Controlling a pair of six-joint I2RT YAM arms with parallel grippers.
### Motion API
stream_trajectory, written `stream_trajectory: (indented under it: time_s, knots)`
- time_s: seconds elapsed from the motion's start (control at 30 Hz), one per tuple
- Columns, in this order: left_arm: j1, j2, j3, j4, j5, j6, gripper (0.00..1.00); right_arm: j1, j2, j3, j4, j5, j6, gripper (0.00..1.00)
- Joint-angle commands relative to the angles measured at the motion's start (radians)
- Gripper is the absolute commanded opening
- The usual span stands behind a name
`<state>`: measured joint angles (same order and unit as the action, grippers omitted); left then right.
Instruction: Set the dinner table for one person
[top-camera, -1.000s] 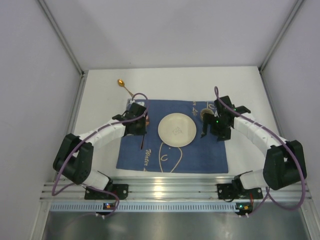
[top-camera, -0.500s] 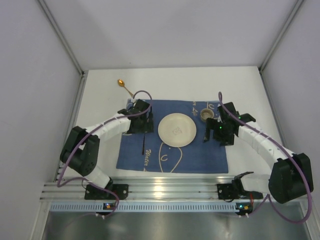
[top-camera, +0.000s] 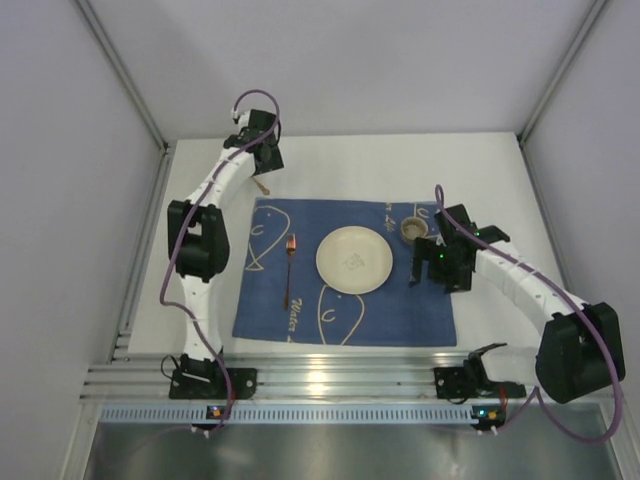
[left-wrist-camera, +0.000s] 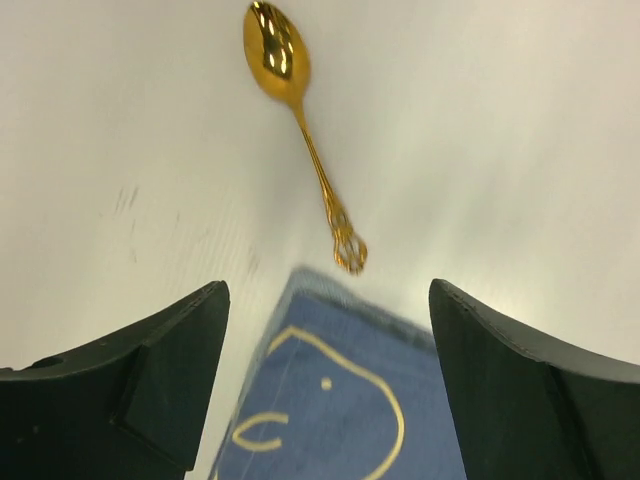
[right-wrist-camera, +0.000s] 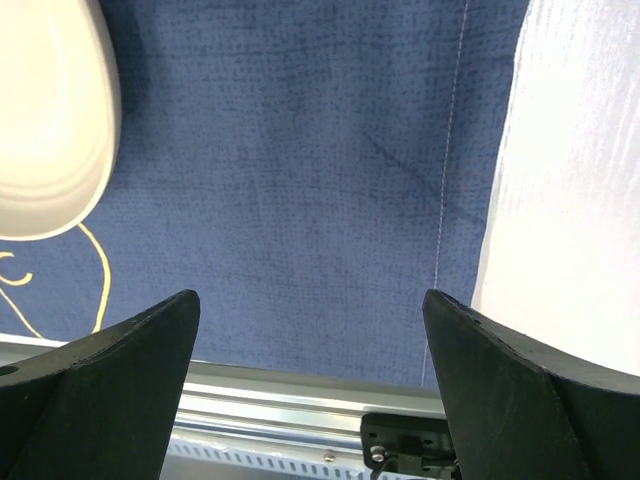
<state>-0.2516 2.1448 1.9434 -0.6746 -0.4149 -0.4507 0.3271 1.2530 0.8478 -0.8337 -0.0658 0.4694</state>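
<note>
the white dinner table (top-camera: 480, 170) lies flat under both arms. a blue mat (top-camera: 400, 310) sits on it with a plate (top-camera: 353, 259), a fork (top-camera: 288, 272) and a small cup (top-camera: 412, 230). the left gripper (left-wrist-camera: 325, 300) is spread wide over a gold spoon (left-wrist-camera: 300, 130) on the bare table by the mat's corner. the right gripper (right-wrist-camera: 310, 310) is spread wide over the mat beside the plate. both hold nothing.

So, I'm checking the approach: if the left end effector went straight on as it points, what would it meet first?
Likely the gold spoon, its handle end centred ahead; depth is unclear, so the blue placemat corner could come first.
</note>
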Motion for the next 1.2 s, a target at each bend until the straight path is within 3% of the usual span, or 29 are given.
stream_trajectory:
  time_s: [0.0, 0.27, 0.5, 0.7, 0.93, 1.0, 1.17]
  knots:
    - [0.018, 0.166, 0.170, -0.083, -0.074, -0.008, 0.86, 0.001, 0.028, 0.062, -0.021, 0.041, -0.023, 0.94]
    - [0.061, 0.360, 0.383, -0.030, -0.041, -0.025, 0.82, -0.014, 0.166, 0.157, -0.045, 0.087, -0.040, 0.94]
    - [0.094, 0.429, 0.393, 0.021, -0.018, -0.026, 0.79, -0.022, 0.308, 0.273, -0.068, 0.098, -0.052, 0.94]
    - [0.135, 0.455, 0.339, 0.023, 0.036, -0.055, 0.69, -0.030, 0.428, 0.387, -0.093, 0.098, -0.063, 0.94]
    - [0.153, 0.492, 0.368, 0.012, 0.096, -0.066, 0.29, -0.037, 0.496, 0.464, -0.111, 0.090, -0.072, 0.94]
    - [0.153, 0.503, 0.388, 0.004, 0.100, -0.066, 0.23, -0.042, 0.505, 0.481, -0.114, 0.087, -0.074, 0.94]
    - [0.153, 0.506, 0.385, 0.012, 0.116, -0.066, 0.18, -0.048, 0.505, 0.475, -0.111, 0.086, -0.074, 0.94]
